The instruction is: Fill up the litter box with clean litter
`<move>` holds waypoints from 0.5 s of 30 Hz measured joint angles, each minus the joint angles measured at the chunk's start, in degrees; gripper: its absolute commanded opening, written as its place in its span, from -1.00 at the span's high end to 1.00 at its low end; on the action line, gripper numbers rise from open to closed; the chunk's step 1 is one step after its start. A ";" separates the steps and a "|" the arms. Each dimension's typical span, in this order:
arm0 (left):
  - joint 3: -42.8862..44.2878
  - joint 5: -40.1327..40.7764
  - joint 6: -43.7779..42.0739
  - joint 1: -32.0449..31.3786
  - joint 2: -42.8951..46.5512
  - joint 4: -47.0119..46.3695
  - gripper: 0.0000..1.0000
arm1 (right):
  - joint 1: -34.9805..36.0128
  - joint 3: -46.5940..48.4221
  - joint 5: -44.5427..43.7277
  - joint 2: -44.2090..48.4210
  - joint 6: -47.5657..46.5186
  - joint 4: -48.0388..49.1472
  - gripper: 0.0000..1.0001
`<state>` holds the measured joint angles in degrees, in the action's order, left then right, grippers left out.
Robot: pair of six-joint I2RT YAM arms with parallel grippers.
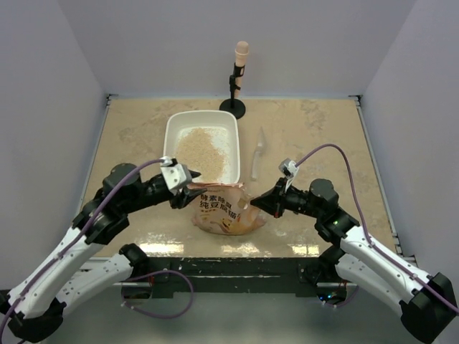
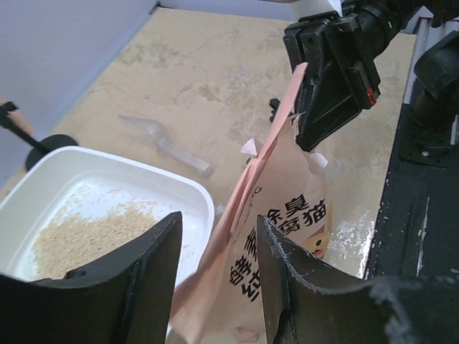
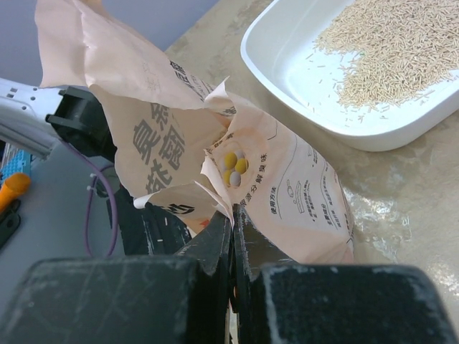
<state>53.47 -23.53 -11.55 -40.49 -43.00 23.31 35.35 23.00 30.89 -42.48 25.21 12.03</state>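
The white litter box (image 1: 224, 129) lies at the table's middle back, with a pile of clean litter (image 1: 199, 152) in its near half. An orange-pink bag (image 1: 224, 209) stands just in front of it. My left gripper (image 1: 188, 188) is open, its fingers either side of the bag's upper left edge (image 2: 244, 208), beside the box rim (image 2: 195, 192) and the litter (image 2: 79, 233). My right gripper (image 1: 259, 204) is shut on the bag's torn right edge (image 3: 222, 161). The right wrist view also shows the box (image 3: 301, 79) and the litter (image 3: 391, 50).
A clear plastic scoop (image 1: 257, 152) lies right of the litter box and also shows in the left wrist view (image 2: 163, 141). A black stand with a peach-tipped tool (image 1: 239, 75) is at the back. Light reflections mark the near table edge.
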 measured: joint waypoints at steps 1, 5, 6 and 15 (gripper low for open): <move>-0.20 1.44 0.04 0.02 2.40 0.90 -0.13 | 0.00 0.00 0.00 0.09 -0.02 -0.22 1.00; -2.80 7.56 1.46 0.04 11.52 3.61 -0.30 | 0.00 -0.02 0.09 0.57 0.00 -0.85 1.00; -3.52 9.07 2.05 0.04 13.31 4.20 -0.32 | 0.02 -0.04 0.11 0.57 0.02 -0.83 1.00; -9.35 20.02 10.56 0.24 13.09 5.99 -0.48 | 0.07 -0.31 0.11 1.42 0.24 -1.11 1.00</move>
<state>44.12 -3.51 -0.99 -40.25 -29.91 29.30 35.42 22.70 31.00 -41.06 25.45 10.92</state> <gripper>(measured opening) 0.731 0.007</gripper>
